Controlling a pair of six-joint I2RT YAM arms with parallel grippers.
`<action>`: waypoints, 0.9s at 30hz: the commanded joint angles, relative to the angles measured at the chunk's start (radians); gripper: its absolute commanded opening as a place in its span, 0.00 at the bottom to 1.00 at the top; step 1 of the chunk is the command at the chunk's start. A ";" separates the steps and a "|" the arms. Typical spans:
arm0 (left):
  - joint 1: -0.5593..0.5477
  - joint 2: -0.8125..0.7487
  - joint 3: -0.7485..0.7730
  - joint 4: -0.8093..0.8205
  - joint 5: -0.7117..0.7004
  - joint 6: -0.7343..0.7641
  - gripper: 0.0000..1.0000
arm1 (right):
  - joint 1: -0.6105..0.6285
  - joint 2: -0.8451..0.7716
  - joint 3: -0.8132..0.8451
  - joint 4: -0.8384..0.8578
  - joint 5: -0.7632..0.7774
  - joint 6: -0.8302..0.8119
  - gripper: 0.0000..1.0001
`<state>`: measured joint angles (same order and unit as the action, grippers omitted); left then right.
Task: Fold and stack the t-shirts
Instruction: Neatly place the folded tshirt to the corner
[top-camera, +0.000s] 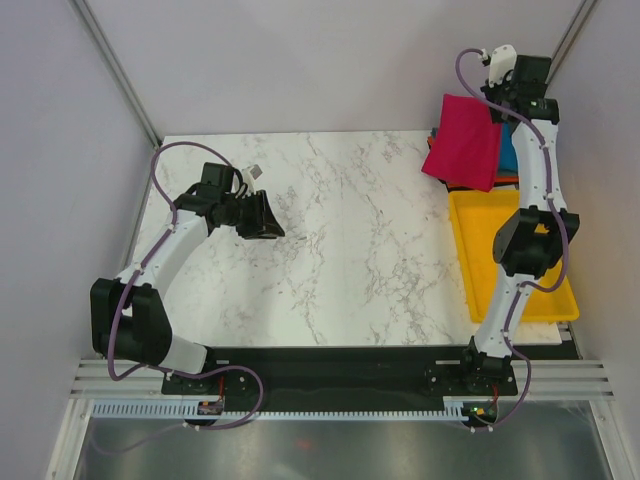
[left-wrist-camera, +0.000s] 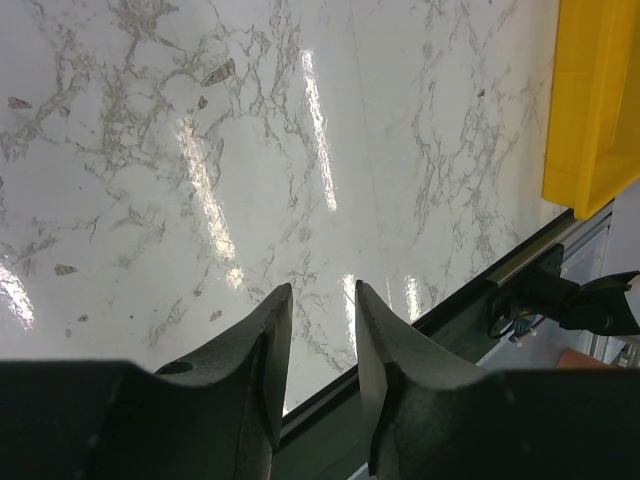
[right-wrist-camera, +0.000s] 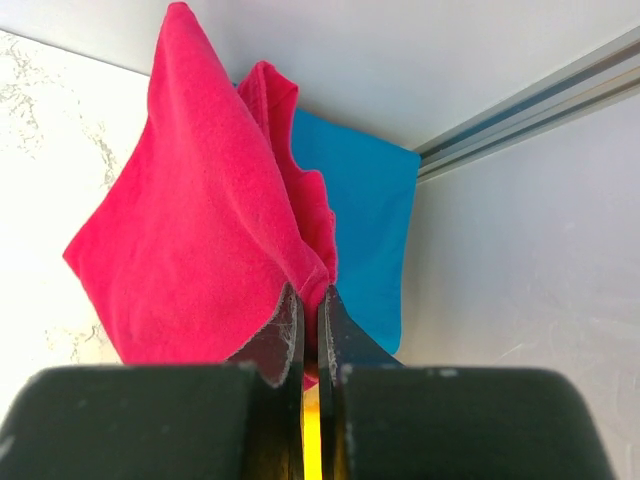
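Note:
A crimson-red t-shirt (top-camera: 465, 142) hangs in the air at the back right, above the far end of the tray. My right gripper (top-camera: 497, 104) is shut on its top edge, and in the right wrist view the red t-shirt (right-wrist-camera: 195, 240) droops from the pinched fingertips (right-wrist-camera: 311, 292). Behind it lies a bright blue t-shirt (right-wrist-camera: 365, 215), showing as a blue sliver (top-camera: 508, 148) in the top view. My left gripper (top-camera: 272, 228) hovers over the left part of the table, open, with nothing between its fingers (left-wrist-camera: 270, 320).
A yellow plastic tray (top-camera: 500, 270) lies along the right edge of the marble table (top-camera: 340, 240), partly under the right arm. An orange edge (top-camera: 436, 131) peeks out beside the red cloth. Walls close in at the back and on the right.

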<state>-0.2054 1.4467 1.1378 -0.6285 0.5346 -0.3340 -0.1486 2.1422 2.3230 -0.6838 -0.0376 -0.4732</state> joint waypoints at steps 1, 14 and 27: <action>-0.002 0.001 -0.004 0.029 0.038 0.021 0.39 | -0.005 -0.116 -0.025 0.092 -0.027 -0.027 0.00; -0.002 0.003 -0.010 0.041 0.067 0.013 0.40 | -0.003 -0.240 -0.139 0.090 -0.053 -0.059 0.00; -0.002 0.017 -0.012 0.046 0.071 0.012 0.41 | -0.061 0.016 0.051 0.139 0.018 -0.041 0.00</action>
<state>-0.2054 1.4536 1.1263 -0.6144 0.5793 -0.3344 -0.1795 2.0933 2.2757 -0.6376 -0.0402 -0.5262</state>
